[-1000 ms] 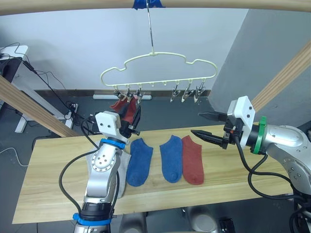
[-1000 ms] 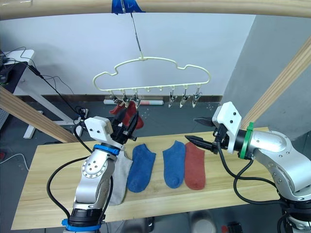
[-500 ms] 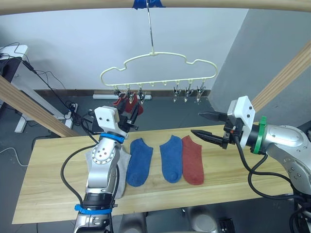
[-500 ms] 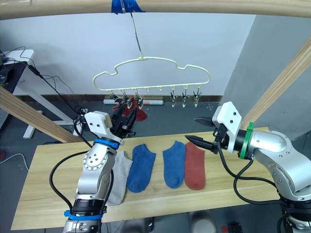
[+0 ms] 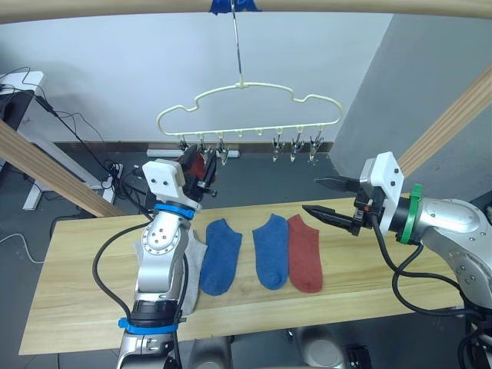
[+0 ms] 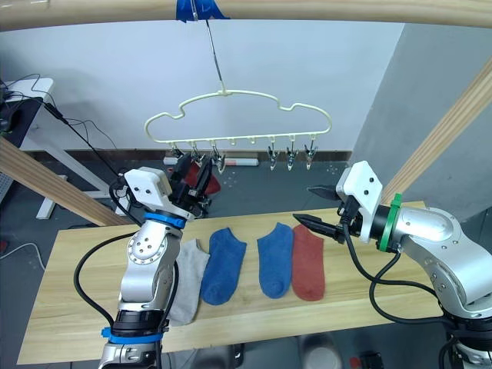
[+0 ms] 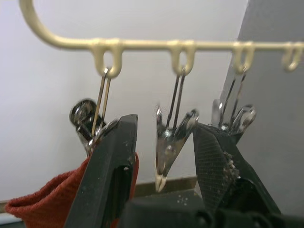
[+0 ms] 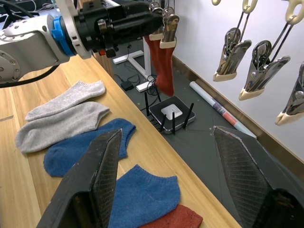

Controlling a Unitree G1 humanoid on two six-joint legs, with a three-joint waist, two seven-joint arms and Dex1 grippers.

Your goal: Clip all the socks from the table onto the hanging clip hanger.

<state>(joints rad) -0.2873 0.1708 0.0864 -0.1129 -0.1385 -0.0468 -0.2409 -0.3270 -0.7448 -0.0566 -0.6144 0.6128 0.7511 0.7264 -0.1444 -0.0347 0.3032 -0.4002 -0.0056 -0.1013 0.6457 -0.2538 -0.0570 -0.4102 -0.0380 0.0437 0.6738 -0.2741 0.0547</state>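
Observation:
The pale-yellow clip hanger (image 5: 243, 84) hangs from the pole by its long hook. One rust-red sock (image 8: 161, 66) dangles from its leftmost clip. My left gripper (image 5: 201, 171) is raised to the left clips and stands open, with the second clip (image 7: 168, 142) between its fingers and the red sock beside one finger. On the table (image 5: 77, 269) lie two grey socks (image 8: 61, 126), partly behind my left arm, two blue socks (image 5: 221, 256) and one rust-red sock (image 5: 305, 252). My right gripper (image 5: 311, 195) hovers open above the table's right part, holding nothing.
A thick wooden pole (image 5: 346, 6) runs across the top, with slanted wooden beams at the left (image 5: 46, 165) and right (image 5: 453, 115). Three free clips (image 5: 296, 146) hang on the hanger's right side. A power strip (image 8: 171, 114) lies on the floor behind the table.
My left gripper has risen and shifted slightly left, up to the hanger's left clips. The right arm and the socks on the table have not moved.

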